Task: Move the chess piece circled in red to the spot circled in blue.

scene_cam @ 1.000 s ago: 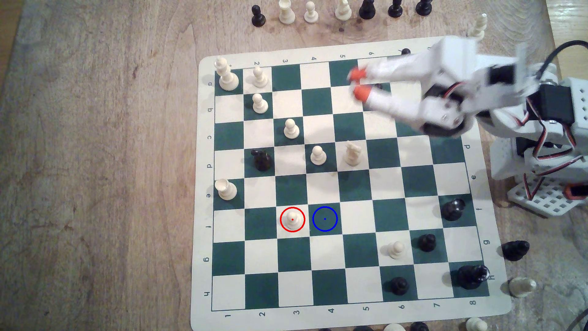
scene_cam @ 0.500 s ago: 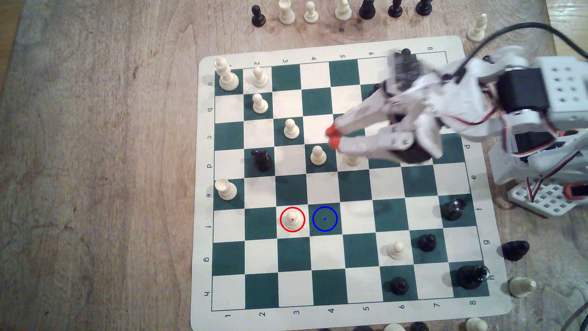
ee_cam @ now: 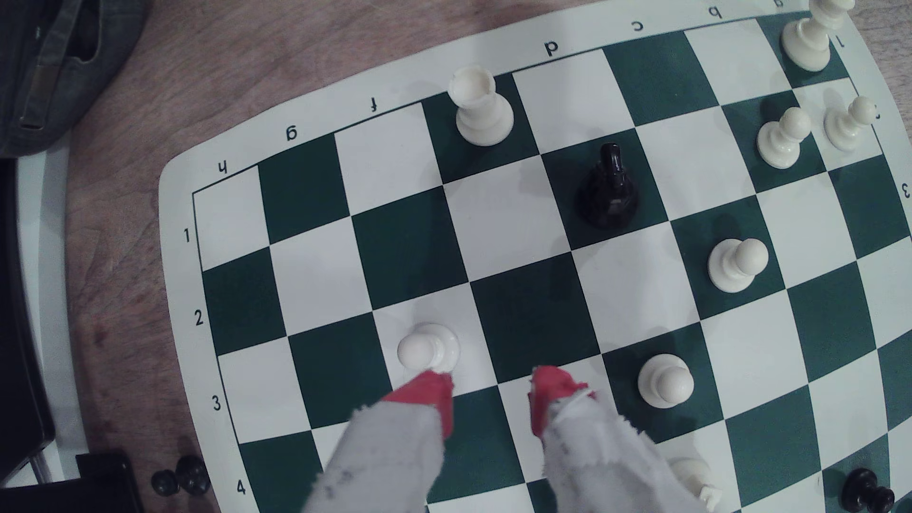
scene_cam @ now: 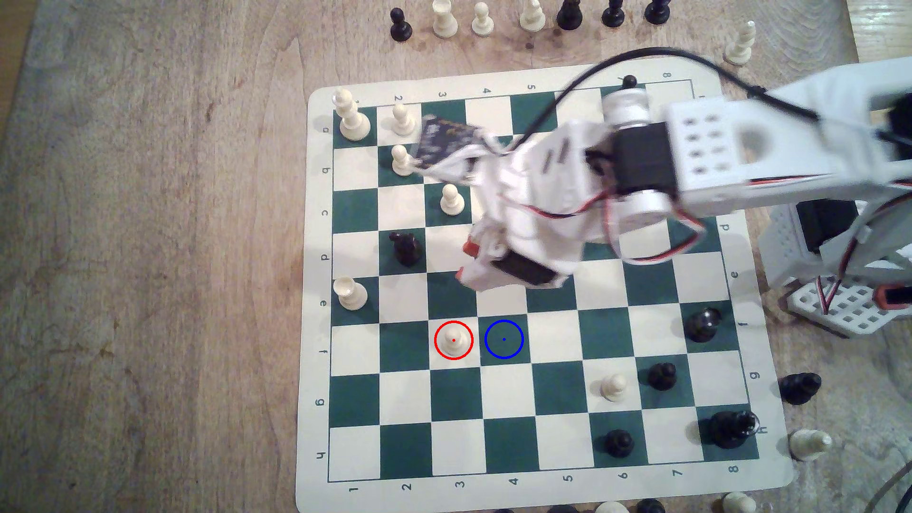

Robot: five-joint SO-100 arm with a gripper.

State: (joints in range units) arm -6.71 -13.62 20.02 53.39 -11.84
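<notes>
The chess piece (scene_cam: 453, 340), a small cream pawn, stands inside the red ring on a cream square; in the wrist view the pawn (ee_cam: 427, 348) is just beyond one red fingertip (ee_cam: 429, 394). The spot (scene_cam: 504, 339) is the blue-ringed dark green square next to it on the exterior view's right; the wrist view has that square (ee_cam: 481, 444) between my two fingers. My gripper (scene_cam: 466, 261) (ee_cam: 491, 389) hangs open about two squares up-board from the pawn, with nothing between its fingers.
A black knight (scene_cam: 405, 249) and a cream rook (scene_cam: 350, 293) stand to the exterior view's left of the gripper. Cream pawns (scene_cam: 451, 200) (ee_cam: 665, 382) stand close by. Black pieces (scene_cam: 662, 376) sit at the board's lower right, and spare pieces (scene_cam: 481, 19) line the table's far edge.
The arm has swung from the board's upper right toward its middle, bringing the gripper down-left to about two squares from the ringed pawn. No pieces have moved.
</notes>
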